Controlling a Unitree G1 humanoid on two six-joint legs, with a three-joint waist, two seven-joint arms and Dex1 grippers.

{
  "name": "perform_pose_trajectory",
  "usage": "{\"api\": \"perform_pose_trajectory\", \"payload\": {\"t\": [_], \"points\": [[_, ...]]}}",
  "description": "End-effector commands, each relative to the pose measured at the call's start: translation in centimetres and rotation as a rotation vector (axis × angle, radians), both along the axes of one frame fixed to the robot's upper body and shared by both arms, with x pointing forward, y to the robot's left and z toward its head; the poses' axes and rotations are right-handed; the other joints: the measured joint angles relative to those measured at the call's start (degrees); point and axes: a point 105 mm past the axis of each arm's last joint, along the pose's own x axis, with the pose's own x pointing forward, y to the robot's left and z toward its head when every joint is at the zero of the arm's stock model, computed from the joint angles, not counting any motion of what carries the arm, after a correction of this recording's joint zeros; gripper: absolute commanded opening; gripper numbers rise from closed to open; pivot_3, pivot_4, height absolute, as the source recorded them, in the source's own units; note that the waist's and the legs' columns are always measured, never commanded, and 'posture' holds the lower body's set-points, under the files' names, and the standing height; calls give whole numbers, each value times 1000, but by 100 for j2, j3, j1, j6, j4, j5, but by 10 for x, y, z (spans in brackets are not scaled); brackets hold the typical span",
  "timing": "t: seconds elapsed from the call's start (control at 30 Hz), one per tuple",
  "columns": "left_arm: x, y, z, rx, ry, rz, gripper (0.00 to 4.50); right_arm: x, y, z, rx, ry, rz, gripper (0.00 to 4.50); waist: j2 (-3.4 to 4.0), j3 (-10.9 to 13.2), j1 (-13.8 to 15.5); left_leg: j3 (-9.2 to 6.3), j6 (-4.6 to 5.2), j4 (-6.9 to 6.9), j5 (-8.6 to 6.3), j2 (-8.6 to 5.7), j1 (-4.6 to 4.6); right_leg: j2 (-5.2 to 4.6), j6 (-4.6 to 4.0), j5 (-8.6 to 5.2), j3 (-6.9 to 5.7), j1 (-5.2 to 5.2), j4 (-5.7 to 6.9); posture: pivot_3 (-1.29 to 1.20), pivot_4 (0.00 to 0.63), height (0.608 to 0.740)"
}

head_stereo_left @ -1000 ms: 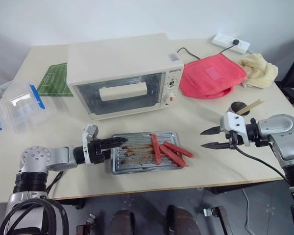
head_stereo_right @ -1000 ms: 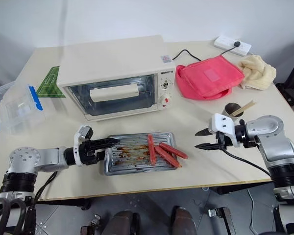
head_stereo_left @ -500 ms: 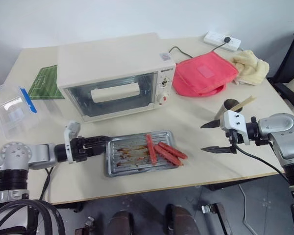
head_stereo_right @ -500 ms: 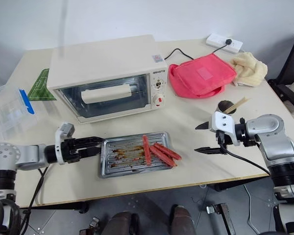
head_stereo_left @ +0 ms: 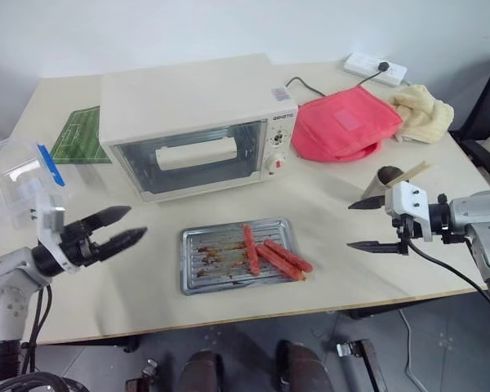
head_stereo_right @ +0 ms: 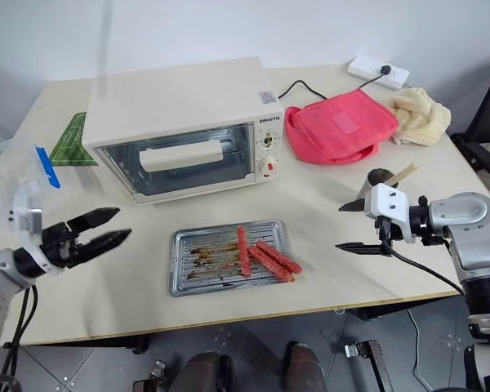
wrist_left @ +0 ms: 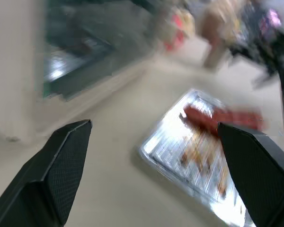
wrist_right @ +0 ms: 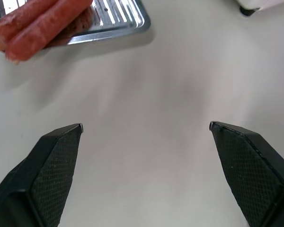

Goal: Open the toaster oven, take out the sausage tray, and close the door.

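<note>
The sausage tray [head_stereo_left: 238,255] lies on the surface [head_stereo_left: 343,188] between the left pincer [head_stereo_left: 121,226] and right pincer [head_stereo_left: 363,224], both spread apart and empty.

the left claw [head_stereo_left: 121,226] hangs low at the left, its two black fingers spread apart with nothing between them, tips aimed rightward and about level. its grey forearm runs back toward the lower left corner. the right claw [head_stereo_left: 360,224] sits at the right, fingers wide apart and empty, tips pointing left and tilted a little downward. its wrist and silver forearm reach in from the right edge.
</note>
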Motion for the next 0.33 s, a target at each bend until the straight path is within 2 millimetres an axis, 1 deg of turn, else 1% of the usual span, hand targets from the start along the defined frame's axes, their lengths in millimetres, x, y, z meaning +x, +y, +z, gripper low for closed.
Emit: {"api": "perform_pose_trajectory", "payload": {"t": [0.03,0.1,0.2,0.23,0.33], "points": [[-14,4,-23,268,-40,-150,4500,-4,-8,9,-6,-54,-28,4487,0,0,-8,1,1,0,-1,0,0,0,0,0,0,0,1,0,150,740],[-21,11,-36,331,-1,-215,4500,-6,-10,6,-4,-55,-54,4487,1,0,-13,9,5,-3,-3,1,1,0,0,0,-1,-5,1,0,150,740],[-20,22,-47,365,86,-244,4500,-6,-14,2,12,-66,-137,4487,1,0,-15,16,12,-2,-7,2,0,-3,0,0,-2,-8,2,0,150,740],[-17,23,-47,359,90,-230,4500,-7,-14,1,34,-75,-168,4487,0,0,-5,19,15,-1,-9,2,1,-4,0,0,-3,-9,5,0,150,740],[-9,17,-36,251,68,-229,4500,-10,-12,-1,110,-105,-267,4487,0,0,29,19,22,4,-13,1,0,-12,1,0,-10,-9,13,0,150,740]]}}
